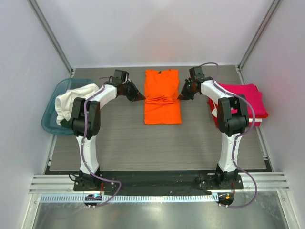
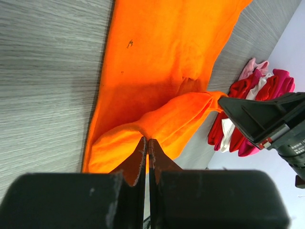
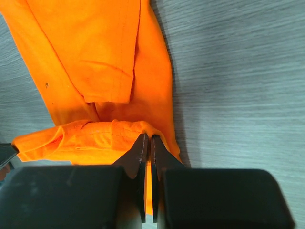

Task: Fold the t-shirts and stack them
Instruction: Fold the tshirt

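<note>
Orange shirt sits midway across the far half of your table, collar end toward the far side, with a bunched ridge of cloth running across its middle. — benchrat

Yep, and both your claws are on that ridge. Your left gripper is at the shirt's left edge, jaws clamped tight on a puff of orange cloth. The left wrist view shows the fabric squeezed right between the tips. — foldfan

Same story on the other side. Your right gripper is pinched down on the right end of the ridge, with orange cloth caught between the tips in its own wrist view. A short sleeve lies folded in on the body just beyond it. — benchrat

Rest of your laundry: folded magenta-red shirts are stacked at the right side of the table, well apart from the orange one, and the left wrist view shows some white and pink among the layers. White shirt is slumped over the rim of the teal tub at the table's left edge. — foldfan
</note>
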